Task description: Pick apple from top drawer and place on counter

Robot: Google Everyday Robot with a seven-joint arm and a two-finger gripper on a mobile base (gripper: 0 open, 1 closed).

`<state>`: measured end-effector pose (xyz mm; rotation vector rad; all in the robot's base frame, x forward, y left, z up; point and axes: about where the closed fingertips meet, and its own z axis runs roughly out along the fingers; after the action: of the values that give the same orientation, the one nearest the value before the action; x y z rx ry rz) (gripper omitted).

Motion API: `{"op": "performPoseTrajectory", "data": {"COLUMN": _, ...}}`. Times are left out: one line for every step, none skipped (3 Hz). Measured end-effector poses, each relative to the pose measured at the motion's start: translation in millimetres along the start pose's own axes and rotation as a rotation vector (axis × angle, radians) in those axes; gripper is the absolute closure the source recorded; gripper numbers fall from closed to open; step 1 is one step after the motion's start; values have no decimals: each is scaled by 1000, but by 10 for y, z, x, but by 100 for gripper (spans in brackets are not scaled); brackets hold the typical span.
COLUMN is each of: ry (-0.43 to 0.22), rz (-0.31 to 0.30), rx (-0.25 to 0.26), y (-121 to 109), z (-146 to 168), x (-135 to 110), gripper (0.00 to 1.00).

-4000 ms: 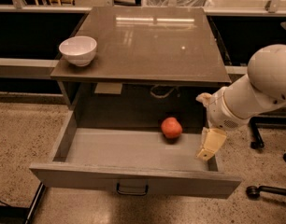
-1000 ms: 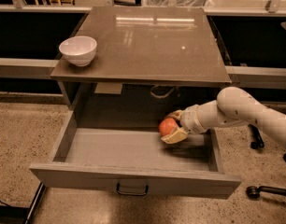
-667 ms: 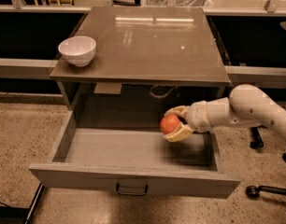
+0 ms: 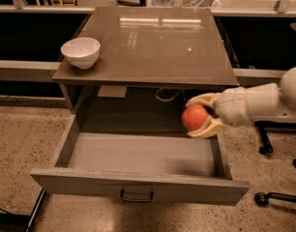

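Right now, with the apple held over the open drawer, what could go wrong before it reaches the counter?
1. The gripper holds the apple lower than the front edge of the counter and close to it. A straight lift may hit that edge.
2. The fingers touch only the top and bottom of the apple, and much of it sticks out. It might slip and fall into the drawer.

My one camera looks down from the front, close, on the desk (image 4: 153, 47) and top drawer (image 4: 138, 187); my end effector (image 4: 191, 119), clasping the apple (image 4: 196, 116), sits at right.
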<state>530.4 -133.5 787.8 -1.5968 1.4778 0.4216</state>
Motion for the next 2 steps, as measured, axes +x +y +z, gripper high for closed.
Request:
{"op": "performPoseTrajectory", "data": {"ry": 142, "rz": 14, "rx": 33, "y": -320, "z": -640, "x": -182, "gripper": 100}}
{"op": "performPoseTrajectory", "data": {"ry": 163, "rz": 117, "rx": 15, "y": -698, "z": -893, "x": -237, "gripper": 100}}
